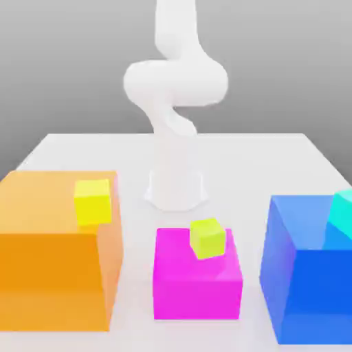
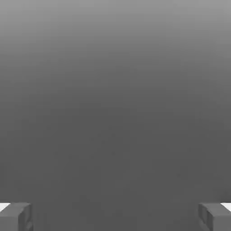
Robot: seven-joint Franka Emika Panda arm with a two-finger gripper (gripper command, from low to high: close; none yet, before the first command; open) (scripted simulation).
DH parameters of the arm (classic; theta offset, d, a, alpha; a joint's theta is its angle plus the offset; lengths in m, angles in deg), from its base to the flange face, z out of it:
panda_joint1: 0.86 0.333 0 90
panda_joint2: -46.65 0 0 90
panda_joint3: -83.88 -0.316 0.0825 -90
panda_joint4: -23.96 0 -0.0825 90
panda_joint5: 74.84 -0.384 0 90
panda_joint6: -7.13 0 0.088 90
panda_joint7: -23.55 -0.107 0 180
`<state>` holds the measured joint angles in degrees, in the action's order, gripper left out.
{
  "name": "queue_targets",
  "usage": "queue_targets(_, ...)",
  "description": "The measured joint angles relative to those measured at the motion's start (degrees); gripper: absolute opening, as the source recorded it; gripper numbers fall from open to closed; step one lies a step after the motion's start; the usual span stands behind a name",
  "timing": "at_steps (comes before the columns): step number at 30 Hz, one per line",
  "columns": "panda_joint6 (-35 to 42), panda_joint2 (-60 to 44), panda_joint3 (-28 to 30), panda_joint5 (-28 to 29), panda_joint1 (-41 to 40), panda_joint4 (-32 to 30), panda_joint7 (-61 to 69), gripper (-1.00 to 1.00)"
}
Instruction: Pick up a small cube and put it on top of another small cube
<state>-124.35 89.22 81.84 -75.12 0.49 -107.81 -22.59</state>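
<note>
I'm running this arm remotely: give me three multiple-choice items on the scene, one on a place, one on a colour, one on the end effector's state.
1. Where is the small yellow-green cube?
A) On the orange block
B) On the magenta block
C) On the blue block

2. What colour is the small cube on the blue block?
A) Cyan
B) Red
C) Black

3. How does the end effector stand?
A) Shut on a cube
B) Shut, empty
C) Open, empty

Key:
1. B: the exterior view shows the yellow-green cube on top of the magenta block.
2. A: the cyan cube sits on the blue block, at the exterior view's right edge.
3. C: in the hand view the end effector has its fingers wide apart with nothing between them.
</note>
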Motion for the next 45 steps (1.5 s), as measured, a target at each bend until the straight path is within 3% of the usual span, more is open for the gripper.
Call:
queue_targets(7, -2.47, -12.30, -9.47, -0.08, 5.27, -2.58, -2.43, 0.00)
queue_targets(13, -5.08, -22.78, -19.55, 3.35, 9.41, -5.07, -7.14, 0.00)
queue_targets(17, -6.65, -30.17, -26.71, 8.30, 11.94, -6.69, -12.21, 0.00)
queue_targets(23, -8.93, -43.40, -34.18, 20.45, 19.49, -9.71, -23.42, 0.00)
queue_targets(26, -14.51, -48.21, -34.32, 21.15, 20.59, -14.39, -25.34, 0.00)
queue_targets(31, -27.14, -48.34, -33.82, 12.10, 15.84, -23.21, -20.20, 0.00)
queue_targets(33, -30.66, -51.46, -30.48, 16.64, 17.16, -23.63, -23.68, 0.00)
queue_targets(37, -36.49, -59.35, -18.41, 28.52, 26.26, -21.77, -32.70, 0.00)
queue_targets(38, -37.64, -60.86, -15.95, 30.63, 28.25, -21.32, -34.35, -1.00)
queue_targets(45, -37.81, -61.06, -15.81, 31.25, 28.25, -21.26, -34.84, -1.00)
